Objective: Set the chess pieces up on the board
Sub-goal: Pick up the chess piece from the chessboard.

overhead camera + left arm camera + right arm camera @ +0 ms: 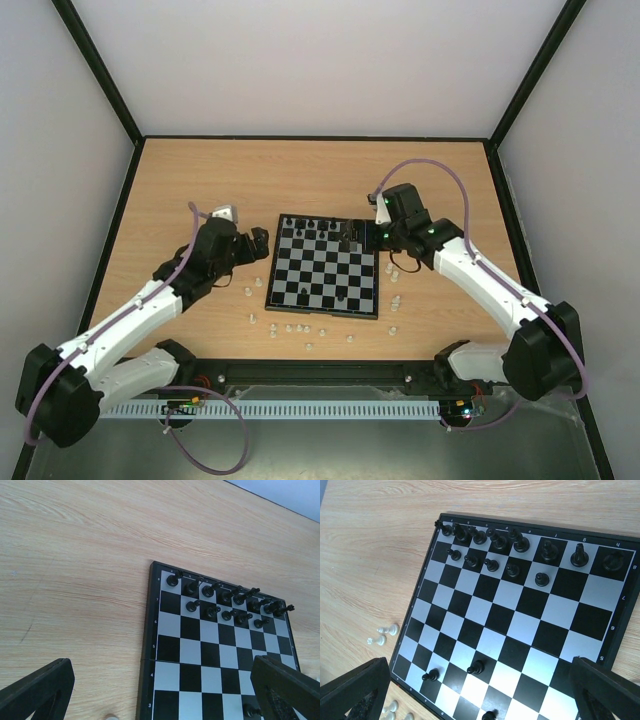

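The board (pixel 325 266) lies mid-table and shows in the left wrist view (pixel 220 655) and the right wrist view (pixel 520 620). Black pieces (pixel 497 541) fill its far row, with several black pawns (pixel 491 565) in the second row. Stray black pawns (pixel 477 668) stand near its near edge. White pieces (pixel 300 328) lie loose on the table in front of and right of the board. My left gripper (pixel 262 244) is open and empty beside the board's left edge (pixel 160 700). My right gripper (pixel 353 236) is open and empty above the board's far right corner (pixel 480 695).
More white pieces (pixel 396 270) lie right of the board below my right arm, and two white pieces (pixel 382 635) show left of the board in the right wrist view. A black frame (pixel 310 138) borders the wooden table. White walls enclose it.
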Robot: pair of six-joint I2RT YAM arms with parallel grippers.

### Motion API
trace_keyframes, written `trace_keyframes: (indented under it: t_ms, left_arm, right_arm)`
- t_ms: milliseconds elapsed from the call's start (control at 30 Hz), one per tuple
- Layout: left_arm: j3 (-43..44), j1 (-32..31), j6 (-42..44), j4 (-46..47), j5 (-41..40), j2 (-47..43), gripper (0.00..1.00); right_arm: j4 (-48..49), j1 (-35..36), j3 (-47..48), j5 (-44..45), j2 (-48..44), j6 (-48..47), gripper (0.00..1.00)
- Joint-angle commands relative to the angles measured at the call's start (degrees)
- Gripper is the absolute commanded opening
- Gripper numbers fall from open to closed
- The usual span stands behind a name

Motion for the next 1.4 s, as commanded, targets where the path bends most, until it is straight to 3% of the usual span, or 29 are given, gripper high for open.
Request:
trace_keyframes:
  t_ms: [0, 667, 867, 1133, 1367]
  left_arm:
    - [2.64, -0.07, -0.38, 0.24, -0.60, 2.36, 1.00]
    - [-1.43, -0.26, 1.45, 1.69, 2.34, -1.39, 0.99]
    - [-3.22, -0.26, 1.62, 3.05, 3.46, -1.71, 0.99]
    - [-3.66, -0.22, 1.79, 2.76, 2.41, -3.49, 0.99]
    - [-5.12, -0.26, 0.96, 1.47, 1.72, -6.59, 1.00]
  right_arm:
    - [-0.13, 0.27, -0.69, 0.61, 1.37, -0.54, 0.99]
    - [-2.13, 1.05, -3.09, 4.57, 1.24, 0.01, 0.99]
    - [-2.11, 5.05, -3.81, 7.46, 3.56, -0.02, 0.99]
    - [-2.61, 13.16, -1.04, 10.47, 9.21, -0.40, 0.60]
    - [-4.85, 18.88, 2.80, 13.61, 15.71, -1.19, 0.44]
